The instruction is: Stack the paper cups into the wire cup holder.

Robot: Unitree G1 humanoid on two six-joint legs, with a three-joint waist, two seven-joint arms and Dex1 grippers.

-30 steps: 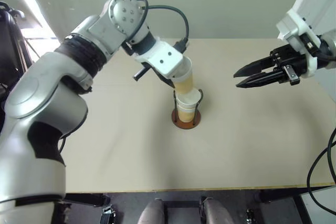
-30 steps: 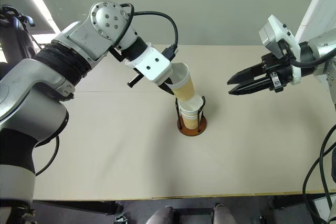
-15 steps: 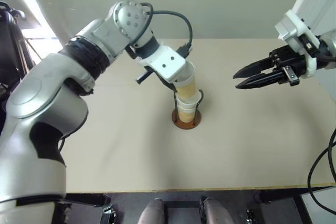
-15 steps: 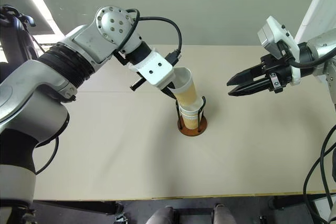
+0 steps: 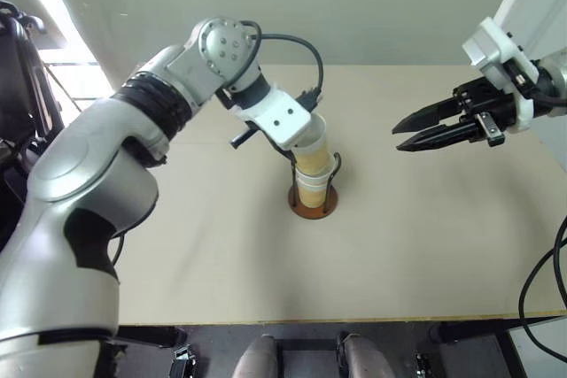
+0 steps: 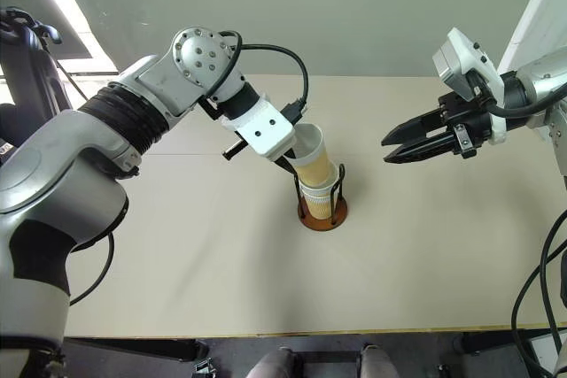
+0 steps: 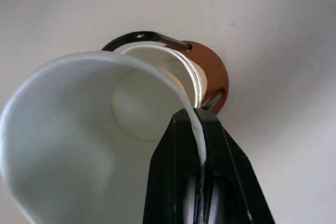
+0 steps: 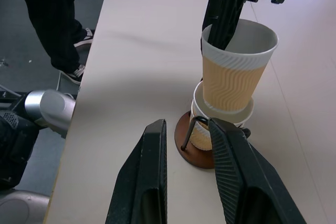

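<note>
The wire cup holder stands mid-table on its rust-brown disc base, with paper cups nested between its black loops. A further paper cup sits tilted in the top of that stack. My left gripper is shut on this cup's white rim, one finger inside and one outside. In the right wrist view the same top cup rises above the holder. My right gripper hovers open and empty, well to the right of the holder and pointing toward it.
The tan table has bare room all around the holder. Its front edge runs along the bottom. A person's legs in dark trousers stand beside the table's near side. A dark chair-like object is at the left.
The left gripper has eased the held cup lower and more upright into the stack. The left elbow has shifted. The right gripper has stayed still.
</note>
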